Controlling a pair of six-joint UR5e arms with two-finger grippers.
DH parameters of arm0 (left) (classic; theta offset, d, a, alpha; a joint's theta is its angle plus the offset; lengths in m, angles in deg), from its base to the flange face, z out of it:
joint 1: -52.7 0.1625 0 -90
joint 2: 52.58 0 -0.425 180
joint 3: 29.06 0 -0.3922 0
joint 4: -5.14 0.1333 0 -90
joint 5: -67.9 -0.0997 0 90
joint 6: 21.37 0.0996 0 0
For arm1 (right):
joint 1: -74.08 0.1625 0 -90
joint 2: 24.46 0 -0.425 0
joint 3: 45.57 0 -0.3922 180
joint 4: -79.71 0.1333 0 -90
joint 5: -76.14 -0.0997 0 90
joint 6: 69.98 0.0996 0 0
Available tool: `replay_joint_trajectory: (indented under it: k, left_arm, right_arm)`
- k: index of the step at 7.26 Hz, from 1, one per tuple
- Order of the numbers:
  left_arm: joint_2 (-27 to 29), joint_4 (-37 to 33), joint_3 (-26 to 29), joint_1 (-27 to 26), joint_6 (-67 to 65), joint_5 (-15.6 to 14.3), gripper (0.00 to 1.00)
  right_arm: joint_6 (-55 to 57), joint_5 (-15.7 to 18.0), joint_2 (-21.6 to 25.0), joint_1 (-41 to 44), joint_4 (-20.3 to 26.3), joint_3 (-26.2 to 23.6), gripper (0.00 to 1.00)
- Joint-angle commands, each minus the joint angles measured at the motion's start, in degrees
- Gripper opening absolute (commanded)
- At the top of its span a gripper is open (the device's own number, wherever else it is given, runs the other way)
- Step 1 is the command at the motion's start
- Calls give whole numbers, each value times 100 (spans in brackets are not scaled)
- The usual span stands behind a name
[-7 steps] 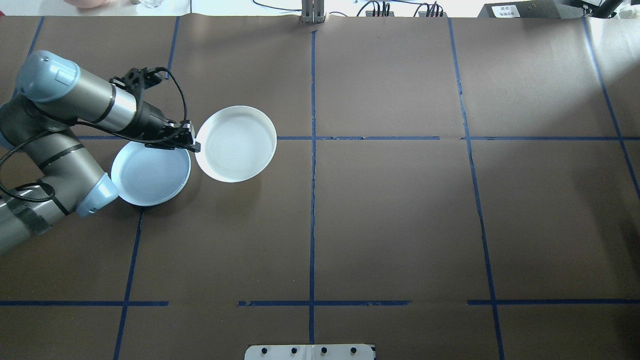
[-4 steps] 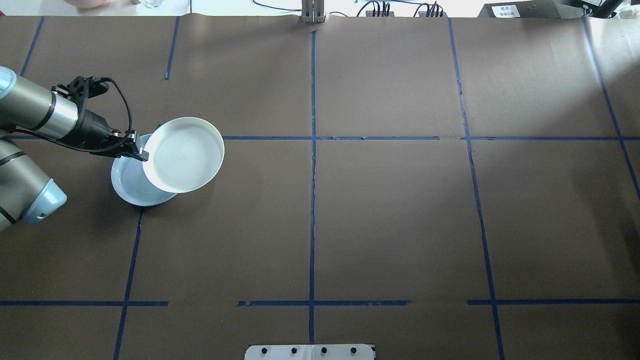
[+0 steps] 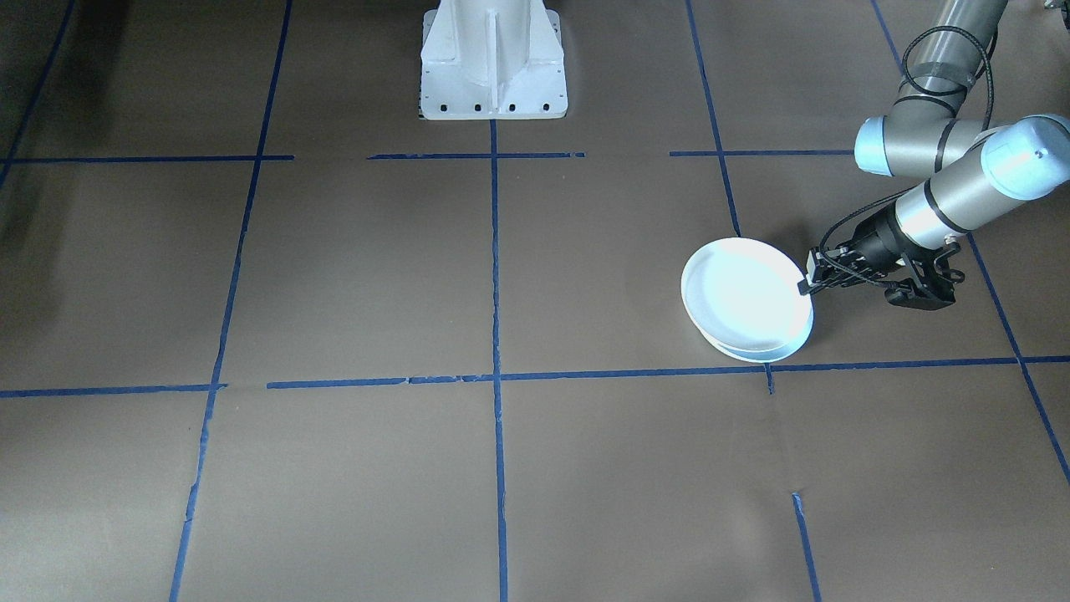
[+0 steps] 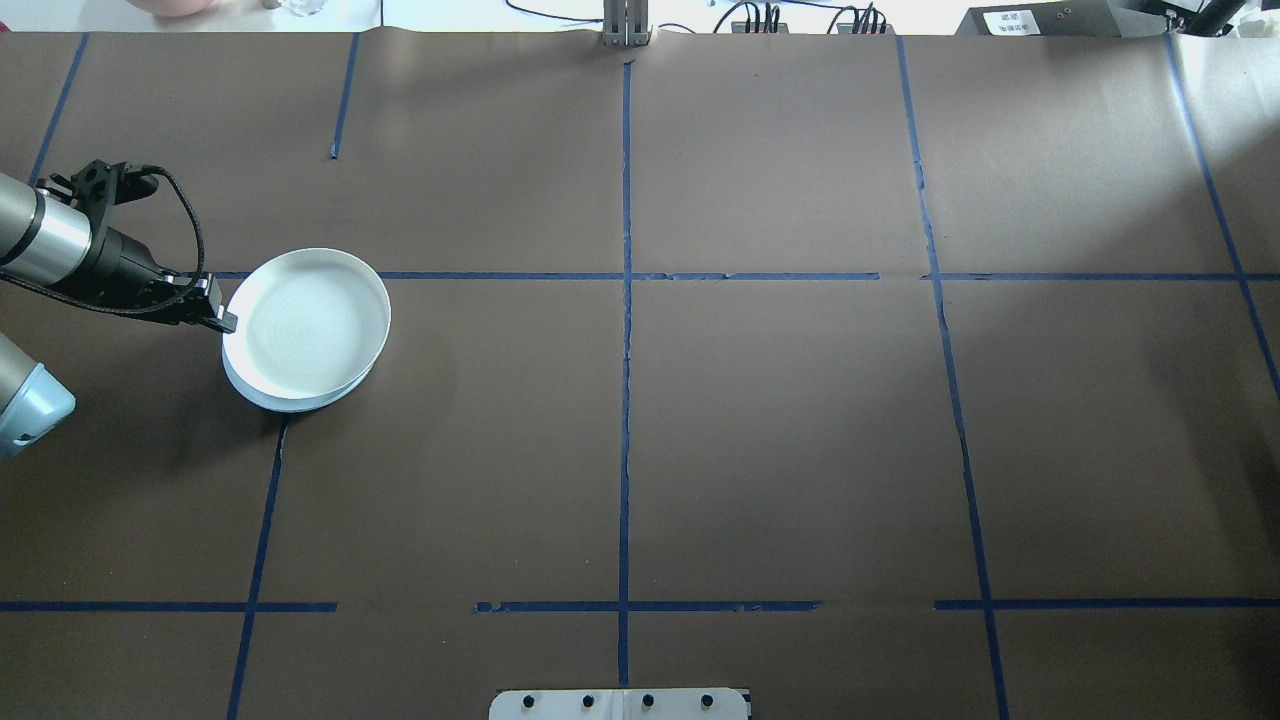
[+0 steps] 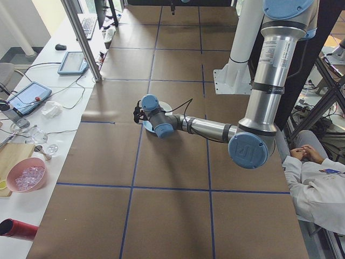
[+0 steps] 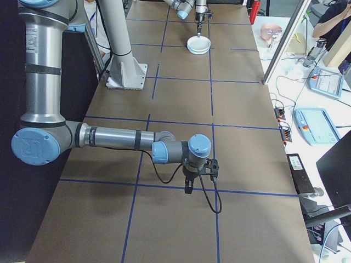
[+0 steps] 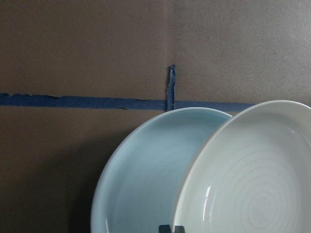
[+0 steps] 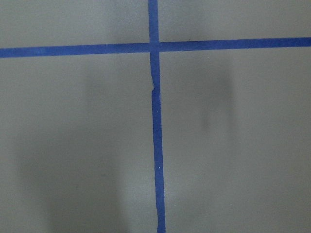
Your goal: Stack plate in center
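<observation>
My left gripper point(image 4: 225, 322) point(image 3: 804, 287) is shut on the rim of a pale cream plate point(image 4: 310, 320) point(image 3: 740, 293) point(image 7: 252, 179) with faint concentric rings. It holds that plate over a bluish plate point(image 4: 270, 400) point(image 3: 786, 349) point(image 7: 146, 174) lying on the table's left side. The upper plate covers most of the lower one, slightly offset. Whether the two touch I cannot tell. Both plates show small and far in the exterior right view point(image 6: 198, 44). My right gripper point(image 6: 188, 189) hangs above a tape crossing far from the plates. I cannot tell if it is open or shut.
Blue tape lines point(image 4: 625, 300) divide the brown table into squares. The white robot base point(image 3: 493, 58) stands at the table's edge. A side bench holds a pink bowl point(image 5: 25, 175) and tablets. A seated person point(image 5: 318, 178) is beside the robot.
My left gripper has carried the cream plate left and toward the robot, from beside the bluish plate to over it. The arm has drawn back to the left.
</observation>
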Motion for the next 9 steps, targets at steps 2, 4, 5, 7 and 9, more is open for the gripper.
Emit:
replay_joint_trajectory:
  k: [2,4,5,7,9]
  left_arm:
    - [-62,34,-13,-10,29,-27,0]
    - [-97,34,-13,-53,38,-27,0]
    - [-106,34,-4,-71,38,-27,0]
    - [-97,200,67,-159,204,-10,0]
    - [-36,201,67,-177,152,-1,0]
  right_arm:
    - [0,0,0,0,0,0,100]
    - [0,0,0,0,0,0,100]
    - [0,0,0,0,0,0,100]
    - [0,0,0,0,0,0,100]
    - [0,0,0,0,0,0,100]
